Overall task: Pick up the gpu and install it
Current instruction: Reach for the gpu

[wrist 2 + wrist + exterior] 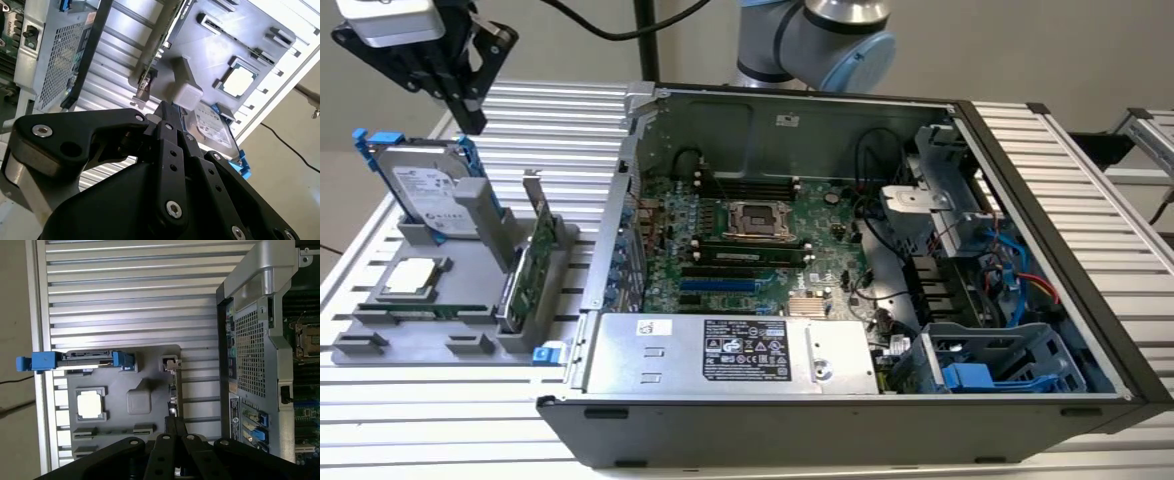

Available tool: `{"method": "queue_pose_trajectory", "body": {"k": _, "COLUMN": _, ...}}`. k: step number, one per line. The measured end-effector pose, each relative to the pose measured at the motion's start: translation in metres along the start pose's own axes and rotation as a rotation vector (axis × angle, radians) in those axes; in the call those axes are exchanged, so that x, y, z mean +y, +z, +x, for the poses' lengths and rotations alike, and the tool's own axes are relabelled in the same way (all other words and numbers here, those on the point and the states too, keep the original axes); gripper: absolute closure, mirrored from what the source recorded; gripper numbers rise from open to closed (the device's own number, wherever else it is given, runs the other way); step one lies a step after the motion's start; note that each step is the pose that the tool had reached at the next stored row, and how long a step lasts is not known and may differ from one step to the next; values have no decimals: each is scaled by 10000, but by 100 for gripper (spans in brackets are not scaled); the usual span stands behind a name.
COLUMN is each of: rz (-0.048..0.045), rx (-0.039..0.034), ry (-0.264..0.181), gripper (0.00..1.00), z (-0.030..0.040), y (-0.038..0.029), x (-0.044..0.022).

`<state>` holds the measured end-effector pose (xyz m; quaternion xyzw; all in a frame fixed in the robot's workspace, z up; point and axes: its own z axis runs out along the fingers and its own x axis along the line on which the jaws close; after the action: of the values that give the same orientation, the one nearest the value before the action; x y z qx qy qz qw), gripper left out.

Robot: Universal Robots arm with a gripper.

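Exterior view shows me the gpu [530,268] standing on edge in its grey holder tray [414,350], not yet picked up, while my gripper [471,122] hovers above the tray with its fingers closed on nothing.

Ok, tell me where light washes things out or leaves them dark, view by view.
Exterior view: soft, even light, no strong glare; the gripper is dark against the pale wall. Second wrist view: glare whitens the processor chip and the table's edge beyond the gray tray. First wrist view: the processor chip is blown out white, the ribbed table bright, the motherboard dim.
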<state>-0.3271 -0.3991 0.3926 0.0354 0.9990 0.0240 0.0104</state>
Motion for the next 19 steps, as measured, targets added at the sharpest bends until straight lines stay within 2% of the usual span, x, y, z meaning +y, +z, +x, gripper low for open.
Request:
{"method": "queue_pose_trajectory", "body": {"k": 4, "rz": 0, "rx": 0, "ry": 1, "gripper": 100, "z": -1, "y": -1, "x": -20}}
{"method": "queue_pose_trajectory", "body": {"k": 7, "rz": 1, "rx": 1, "ry": 0, "gripper": 100, "z": -5, "y": -3, "x": -62}}
{"method": "queue_pose_trajectory", "body": {"k": 19, "rz": 1, "rx": 10, "ry": 0, "gripper": 100, "z": -29, "y": -15, "x": -309}}
